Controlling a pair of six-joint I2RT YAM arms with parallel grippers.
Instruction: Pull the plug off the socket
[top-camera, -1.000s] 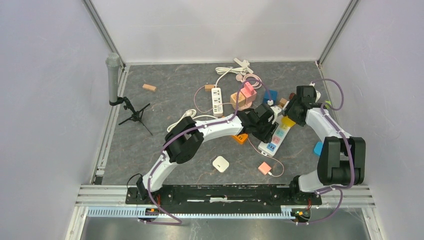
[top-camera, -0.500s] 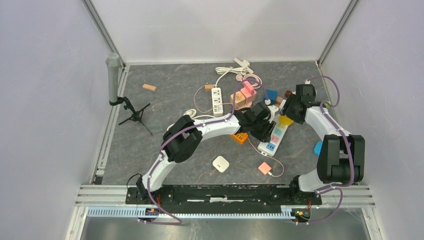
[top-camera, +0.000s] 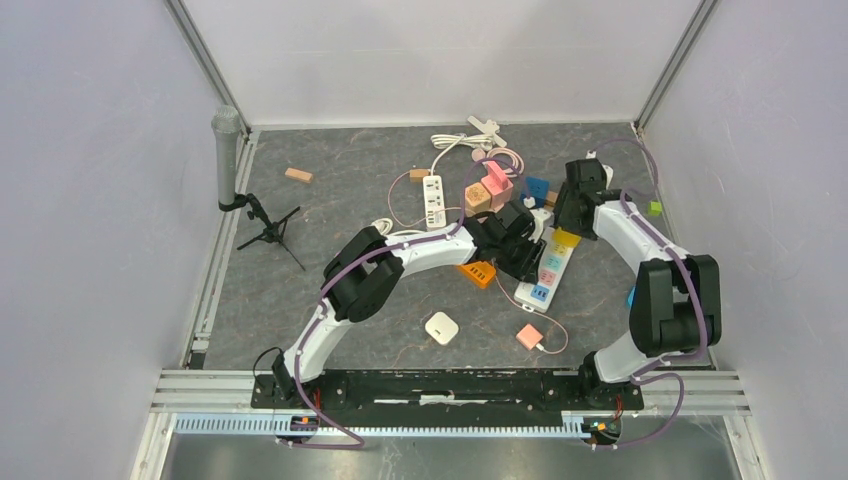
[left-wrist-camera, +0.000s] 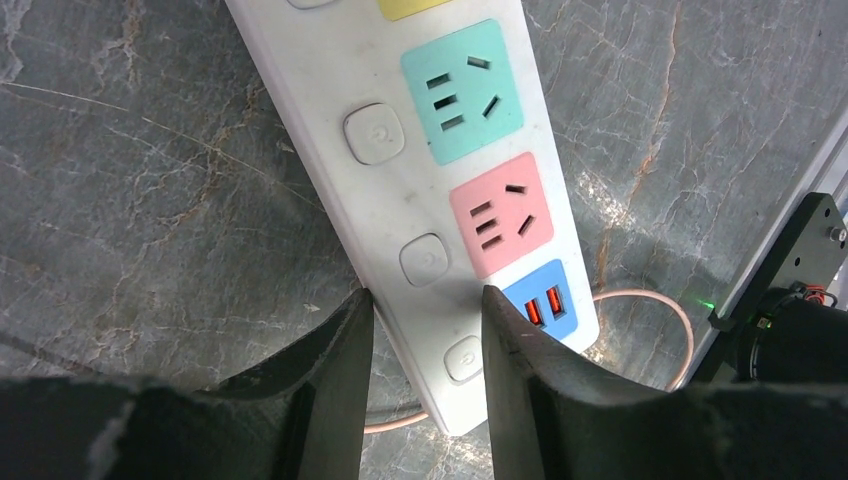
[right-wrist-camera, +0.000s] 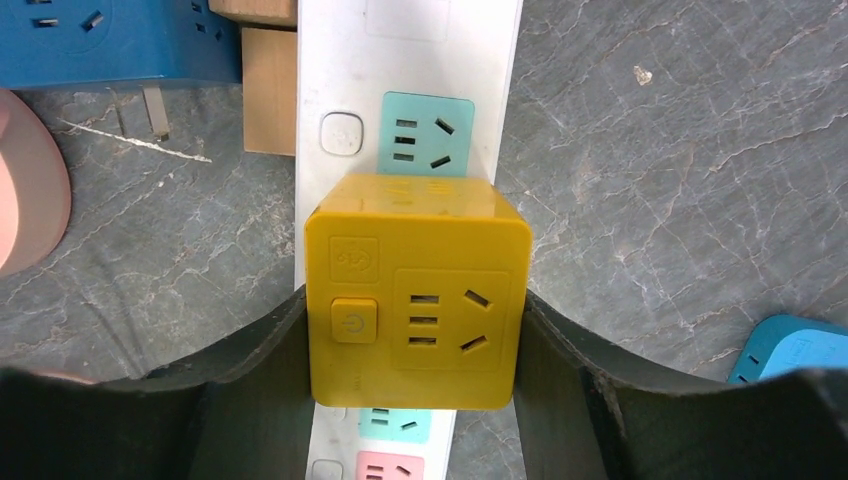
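Left wrist view: left gripper (left-wrist-camera: 425, 300) jaws stand narrowly parted over the USB end of the white power strip (left-wrist-camera: 300, 60), not clasping it. Right wrist view: yellow cube plug (right-wrist-camera: 415, 230) sits on the strip between the right gripper (right-wrist-camera: 415, 320) fingers, which press both its sides. Its button and socket face are unreadable from the top.

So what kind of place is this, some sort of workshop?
Probably a robot test booth: two robot arms bolted at the table edge, plain white walls closing it in, and power strips, blocks and a microphone scattered like practice props.
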